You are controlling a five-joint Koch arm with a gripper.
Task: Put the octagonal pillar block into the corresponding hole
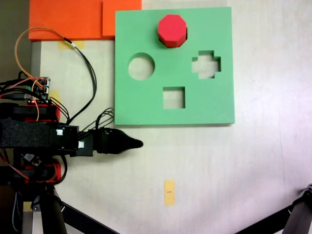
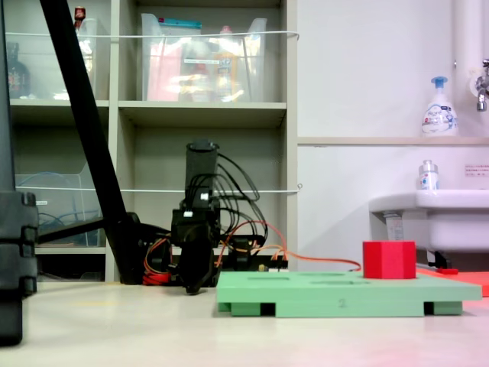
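Observation:
The red octagonal pillar block (image 1: 171, 30) (image 2: 390, 260) stands upright on the green foam board (image 1: 146, 107) (image 2: 336, 294), near the board's far edge in a fixed view from above. Round (image 1: 141, 66), cross-shaped (image 1: 206, 64) and square (image 1: 173, 97) cutouts lie open. The corresponding hole is hidden; whether the block sits in it or on the board I cannot tell. My gripper (image 1: 137, 143) (image 2: 194, 287) rests low over the table just off the board's near left corner, jaws part open, holding nothing, well apart from the block.
Orange foam sheets (image 1: 73, 19) lie beyond the board's far left corner. A yellow tape mark (image 1: 168, 192) is on the table. Loose cables (image 1: 87, 63) trail by the arm's base. Black tripod legs (image 1: 302, 214) cross the near corners. A sink (image 2: 435, 214) and shelves (image 2: 199, 107) stand behind.

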